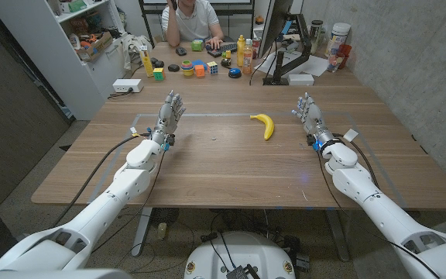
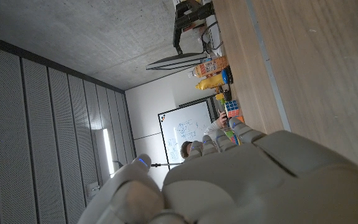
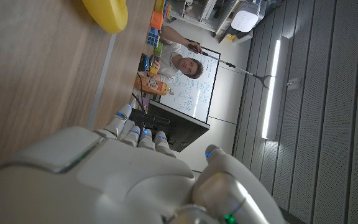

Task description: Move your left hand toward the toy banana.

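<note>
The yellow toy banana [image 1: 265, 125] lies on the wooden table [image 1: 231, 167], a little right of its middle. My left hand [image 1: 169, 114] stands over the table's left part, well to the left of the banana, fingers apart and holding nothing. My right hand [image 1: 309, 113] stands to the right of the banana, a short gap away, fingers apart and empty. The palm of my left hand [image 2: 241, 180] shows in the left wrist view. One end of the banana [image 3: 106, 12] shows beyond the palm of my right hand [image 3: 104, 180] in the right wrist view.
A person [image 1: 194, 19] sits behind the table's far edge. Along that edge stand puzzle cubes [image 1: 198, 68], bottles [image 1: 245, 51], a white box [image 1: 127, 86] and a black monitor stand [image 1: 289, 46]. Cables [image 1: 107, 159] run along my left arm. Shelves [image 1: 76, 39] stand at the far left.
</note>
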Controlling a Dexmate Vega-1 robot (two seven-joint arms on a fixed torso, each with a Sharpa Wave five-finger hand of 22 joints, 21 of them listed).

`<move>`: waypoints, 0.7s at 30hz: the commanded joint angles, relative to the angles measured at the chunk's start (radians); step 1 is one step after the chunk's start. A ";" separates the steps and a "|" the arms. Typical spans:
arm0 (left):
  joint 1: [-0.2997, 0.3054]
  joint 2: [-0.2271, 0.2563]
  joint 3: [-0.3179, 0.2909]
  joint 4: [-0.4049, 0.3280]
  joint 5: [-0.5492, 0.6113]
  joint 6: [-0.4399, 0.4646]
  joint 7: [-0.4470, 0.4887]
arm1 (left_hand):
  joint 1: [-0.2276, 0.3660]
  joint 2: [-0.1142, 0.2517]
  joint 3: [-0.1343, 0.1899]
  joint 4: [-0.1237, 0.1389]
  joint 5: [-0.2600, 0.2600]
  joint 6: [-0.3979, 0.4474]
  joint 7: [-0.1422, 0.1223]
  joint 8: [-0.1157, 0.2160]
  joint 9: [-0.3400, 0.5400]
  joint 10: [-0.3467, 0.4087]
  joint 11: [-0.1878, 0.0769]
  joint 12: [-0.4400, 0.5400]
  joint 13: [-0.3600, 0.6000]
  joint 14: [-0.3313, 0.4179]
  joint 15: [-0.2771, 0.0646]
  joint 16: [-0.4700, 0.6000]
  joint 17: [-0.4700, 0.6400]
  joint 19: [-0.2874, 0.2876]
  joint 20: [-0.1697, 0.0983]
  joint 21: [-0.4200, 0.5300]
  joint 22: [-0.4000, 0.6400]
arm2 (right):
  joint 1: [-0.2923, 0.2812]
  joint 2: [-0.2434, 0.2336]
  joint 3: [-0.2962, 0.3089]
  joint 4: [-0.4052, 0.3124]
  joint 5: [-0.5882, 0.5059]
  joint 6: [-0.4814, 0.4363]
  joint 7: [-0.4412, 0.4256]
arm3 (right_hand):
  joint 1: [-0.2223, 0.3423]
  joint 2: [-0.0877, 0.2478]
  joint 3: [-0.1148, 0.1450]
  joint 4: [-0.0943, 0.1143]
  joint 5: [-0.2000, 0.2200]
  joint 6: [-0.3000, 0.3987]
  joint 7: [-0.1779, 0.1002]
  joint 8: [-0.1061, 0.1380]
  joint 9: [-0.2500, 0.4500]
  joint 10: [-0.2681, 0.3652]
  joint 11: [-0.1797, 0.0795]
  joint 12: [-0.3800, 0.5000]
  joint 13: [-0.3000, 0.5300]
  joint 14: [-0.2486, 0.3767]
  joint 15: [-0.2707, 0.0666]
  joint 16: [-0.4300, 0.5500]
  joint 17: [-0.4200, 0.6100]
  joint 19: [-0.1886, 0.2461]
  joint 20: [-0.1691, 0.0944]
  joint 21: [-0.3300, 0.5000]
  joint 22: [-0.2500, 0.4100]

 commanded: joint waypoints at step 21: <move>-0.038 -0.029 0.102 -0.196 0.653 -0.059 0.450 | 0.030 0.089 -0.005 -0.031 0.004 0.060 -0.117 0.024 0.000 0.067 -0.021 0.020 0.002 0.051 0.006 0.031 -0.006 0.120 0.046 0.038 -0.001 | -0.036 0.052 0.089 -0.021 -0.070 -0.018 0.055 | -0.001 0.110 0.005 -0.001 0.008 -0.008 0.000 0.008 0.002 -0.003 -0.003 0.005 0.003 -0.027 -0.009 0.005 0.005 -0.043 -0.098 -0.011 0.004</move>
